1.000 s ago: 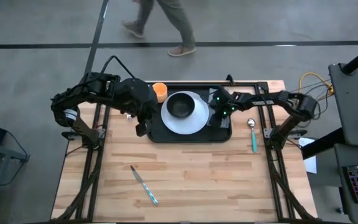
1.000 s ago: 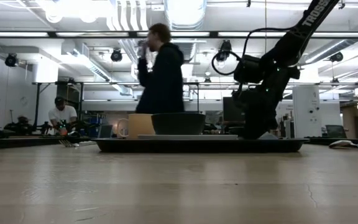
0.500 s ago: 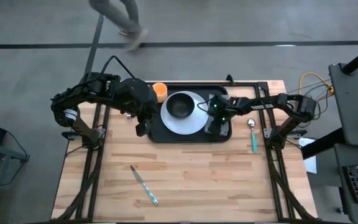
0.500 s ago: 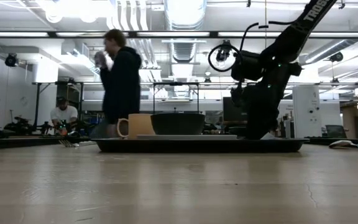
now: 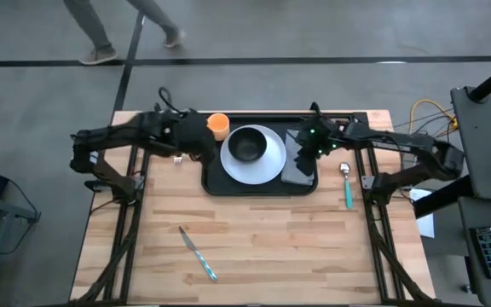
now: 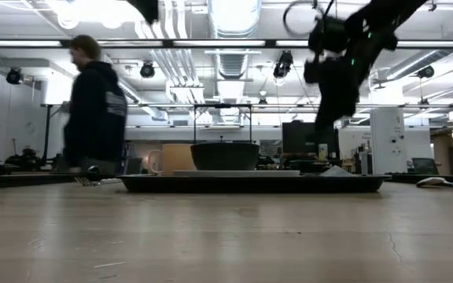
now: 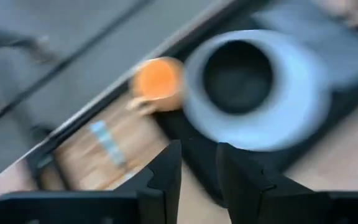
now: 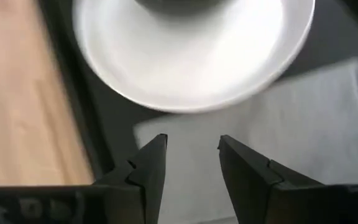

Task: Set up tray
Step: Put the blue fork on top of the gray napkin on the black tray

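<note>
Tray (image 5: 215,184): sits at the table's far middle; you'd find it stiff, flat, slick. Take its low rim.
Load: plate (image 5: 267,162), bowl (image 5: 247,146), napkin (image 5: 299,164) could slide.
Left gripper (image 7: 197,163): fingers apart, empty.
Right gripper (image 8: 191,158): fingers apart over napkin.
Table (image 5: 271,247): bare wood.
Room: 1 person (image 6: 93,106) passing.

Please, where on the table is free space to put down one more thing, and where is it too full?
Free: the wooden table between the knife and the spoon, below the tray. Crowded: the tray, filled by the white plate, black bowl and grey napkin; an orange cup sits at its corner.
</note>
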Available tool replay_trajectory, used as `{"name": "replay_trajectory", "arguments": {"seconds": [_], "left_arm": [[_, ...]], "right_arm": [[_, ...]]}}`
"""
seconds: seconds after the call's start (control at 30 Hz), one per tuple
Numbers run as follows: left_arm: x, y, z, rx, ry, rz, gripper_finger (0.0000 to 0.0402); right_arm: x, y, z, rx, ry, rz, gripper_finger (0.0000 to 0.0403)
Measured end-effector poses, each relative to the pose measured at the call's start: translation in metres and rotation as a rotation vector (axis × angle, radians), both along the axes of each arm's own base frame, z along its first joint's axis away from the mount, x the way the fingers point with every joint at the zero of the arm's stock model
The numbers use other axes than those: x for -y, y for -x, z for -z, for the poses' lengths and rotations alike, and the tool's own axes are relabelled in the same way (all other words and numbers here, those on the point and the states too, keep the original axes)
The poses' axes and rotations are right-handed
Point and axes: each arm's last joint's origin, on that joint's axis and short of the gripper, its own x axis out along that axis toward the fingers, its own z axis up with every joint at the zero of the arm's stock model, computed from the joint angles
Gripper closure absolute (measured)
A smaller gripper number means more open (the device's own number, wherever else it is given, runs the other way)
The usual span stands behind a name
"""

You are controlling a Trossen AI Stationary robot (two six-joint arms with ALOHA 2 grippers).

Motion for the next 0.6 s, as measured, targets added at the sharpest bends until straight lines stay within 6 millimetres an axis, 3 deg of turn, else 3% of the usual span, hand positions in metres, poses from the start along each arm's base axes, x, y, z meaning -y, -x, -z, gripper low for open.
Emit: {"name": "replay_trajectory", "arguments": {"seconds": [0.1, 0.23, 0.4, 0.6], "left_arm": [[-0.012, 0.013, 0.040, -0.013, -0.070, -0.252, 0.0332], [-0.029, 0.041, 0.095, -0.037, 0.032, -0.502, 0.0333], [-0.039, 0.061, 0.152, 0.019, 0.088, -0.515, 0.0295], [-0.062, 0.076, 0.199, 0.071, 0.087, -0.557, 0.0231]], "right_arm": [[-0.004, 0.001, -0.024, 0.082, 0.022, 0.000, 0.0265], [-0.008, 0.006, -0.052, 0.130, 0.048, -0.004, 0.0252], [-0.011, 0.008, -0.077, 0.157, 0.070, -0.029, 0.0229], [-0.018, 0.007, -0.101, 0.150, 0.082, -0.084, 0.0218]]}}
